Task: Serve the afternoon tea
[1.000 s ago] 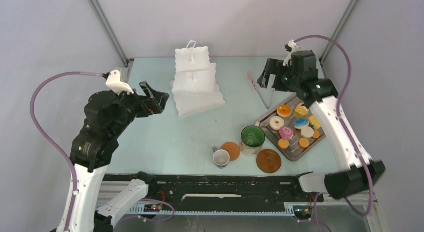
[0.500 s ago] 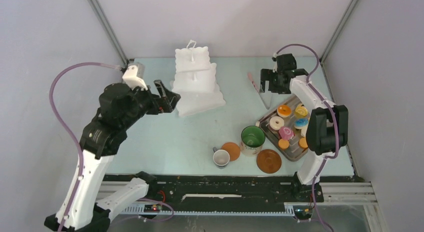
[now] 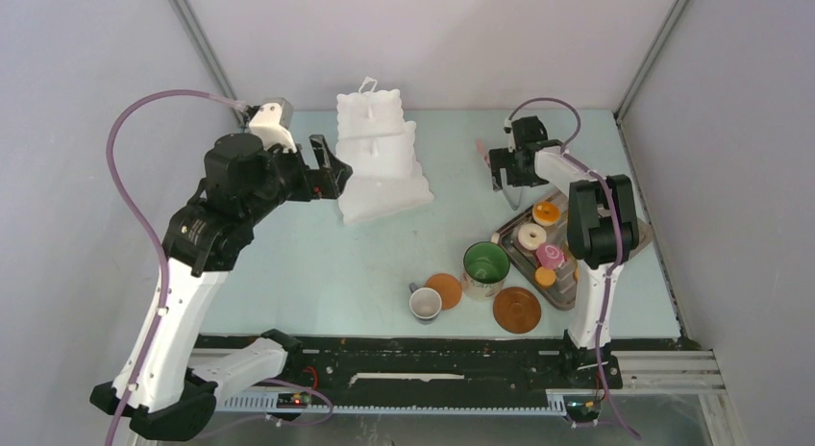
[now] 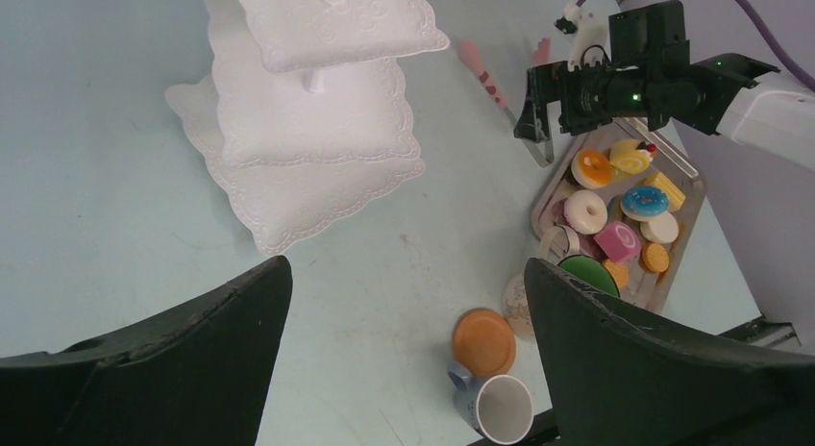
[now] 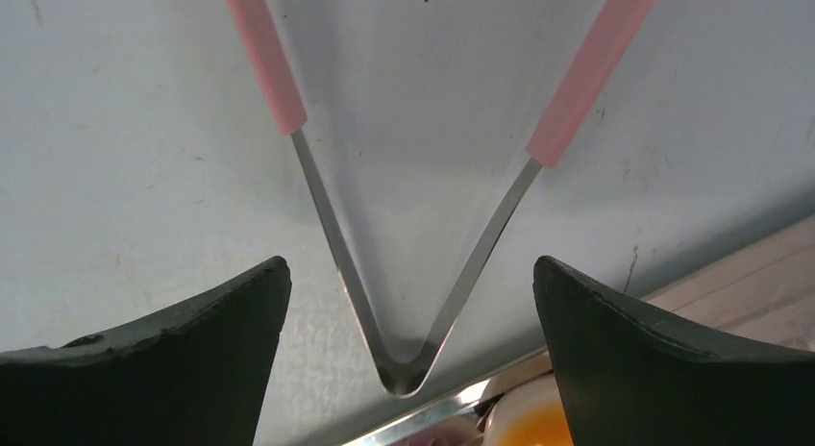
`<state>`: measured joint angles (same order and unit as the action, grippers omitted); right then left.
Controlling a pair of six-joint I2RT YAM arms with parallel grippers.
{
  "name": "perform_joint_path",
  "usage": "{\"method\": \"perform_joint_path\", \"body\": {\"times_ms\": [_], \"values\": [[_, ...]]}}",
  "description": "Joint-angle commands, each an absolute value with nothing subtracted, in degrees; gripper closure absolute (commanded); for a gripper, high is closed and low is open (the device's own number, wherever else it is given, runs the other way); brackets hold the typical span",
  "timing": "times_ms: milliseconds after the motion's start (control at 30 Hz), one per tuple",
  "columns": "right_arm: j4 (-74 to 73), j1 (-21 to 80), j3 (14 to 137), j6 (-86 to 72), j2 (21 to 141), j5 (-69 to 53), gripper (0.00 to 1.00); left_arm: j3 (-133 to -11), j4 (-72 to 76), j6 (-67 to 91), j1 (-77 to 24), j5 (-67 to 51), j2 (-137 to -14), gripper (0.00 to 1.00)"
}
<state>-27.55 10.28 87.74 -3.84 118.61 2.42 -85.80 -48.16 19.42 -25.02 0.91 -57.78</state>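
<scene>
Pastries (image 4: 618,241) for the afternoon tea are small, bright toy pieces. You can see them crowded together in the grey metal tray (image 3: 632,233) at the right side of the desk (image 3: 288,263). Among them are an orange round (image 4: 592,167), a white doughnut (image 4: 584,210), a blue-iced doughnut (image 4: 644,201), a pink cake (image 4: 615,246) and a yellow wedge (image 4: 670,189). From above, your right arm hides part of the tray.

Just left of the tray the green-lined mug (image 3: 486,264) stands upright. A brown saucer (image 3: 517,309) lies just in front of it and an orange disc (image 3: 444,290) lies to its left. The white cup (image 3: 426,304) stands upright right by that disc; you cannot tell whether they touch. The white three-tier scalloped stand (image 3: 380,162) sits upright at the far middle of the desk, well apart from the tray.

Your left gripper (image 4: 406,263) hovers released, holding nothing, just beside the stand's left side. Your right gripper (image 5: 408,263) is released too, low over the pink-sleeved tongs (image 5: 264,57). The tongs lie on the desk at the tray's far-left edge. The gripper's fingers (image 5: 192,350) sit one on each side of the tongs' bend, with a gap showing on both sides.
</scene>
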Motion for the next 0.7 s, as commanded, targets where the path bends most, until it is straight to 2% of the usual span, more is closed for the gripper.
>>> {"method": "perform_joint_path", "body": {"times_ms": [0,100,200,367,667], "values": [[-24.5,10.5,92.6,-0.8,120.3,5.4,0.0,-88.0,-48.4,17.0,-25.3,2.4,-58.4,0.02],[-28.2,10.0,96.3,-1.2,123.1,4.5,0.0,-87.7,-48.2,16.9,-25.3,2.6,-58.7,0.02],[-31.2,9.5,98.5,-1.4,125.3,3.4,0.06,-88.2,-48.1,16.5,-25.3,2.6,-58.9,0.02],[-34.7,9.1,102.1,-1.2,128.3,1.7,0.09,-88.4,-48.8,15.8,-25.3,3.6,-58.2,0.02],[-39.2,9.0,107.8,-1.1,132.1,0.6,0.0,-88.4,-48.9,15.8,-25.3,3.7,-58.0,0.02]]}}
